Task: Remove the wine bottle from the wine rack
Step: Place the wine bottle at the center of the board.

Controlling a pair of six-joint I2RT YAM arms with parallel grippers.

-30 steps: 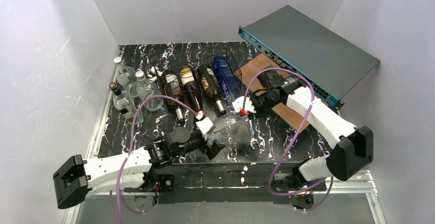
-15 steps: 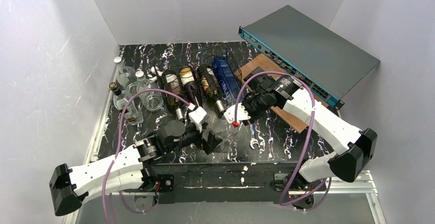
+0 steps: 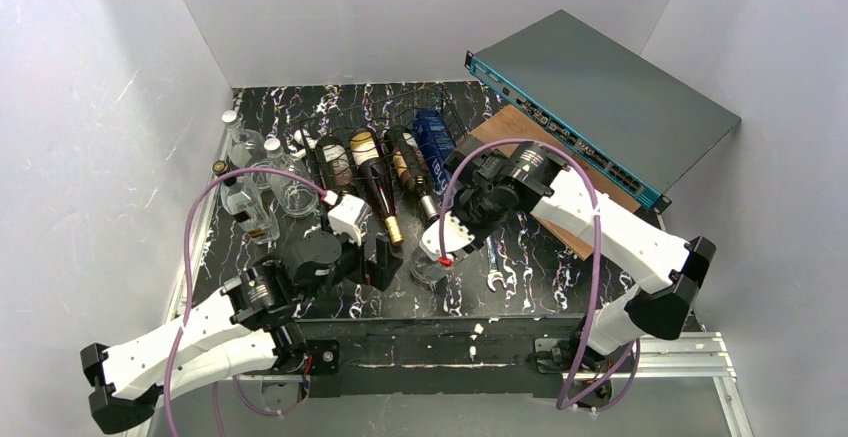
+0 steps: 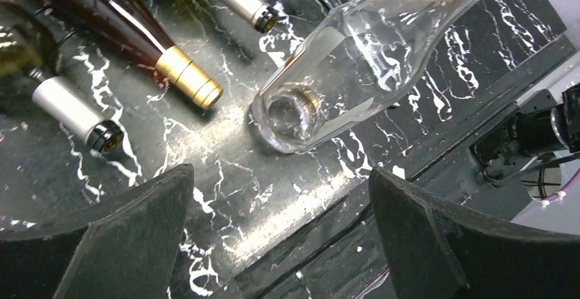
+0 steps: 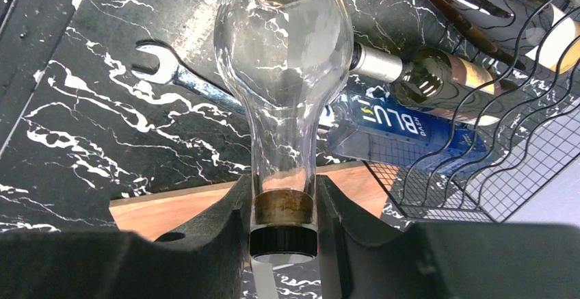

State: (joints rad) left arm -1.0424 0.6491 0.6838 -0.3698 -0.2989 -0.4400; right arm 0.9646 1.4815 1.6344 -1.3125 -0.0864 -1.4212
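The right gripper (image 5: 283, 206) is pinching the clear glass bottle (image 5: 280, 53) at the neck, just ahead of the stopper, with one finger on each side. The body of the bottle extends straight out from the fingertips, and its base points down toward the black marbled table (image 4: 226, 196). Whether the base touches the table cannot be determined. The bottle is off the wine rack (image 5: 526, 155), which stands to the side of the right gripper and still cradles a blue bottle (image 5: 403, 131). A wrench (image 5: 171, 76) lies on the table beneath the held bottle.

The left gripper (image 4: 279, 183) is spread wide and grips nothing. The base of the clear bottle sits just ahead of its fingertips. A gold-capped bottle neck (image 4: 188, 83) lies ahead and to one side.
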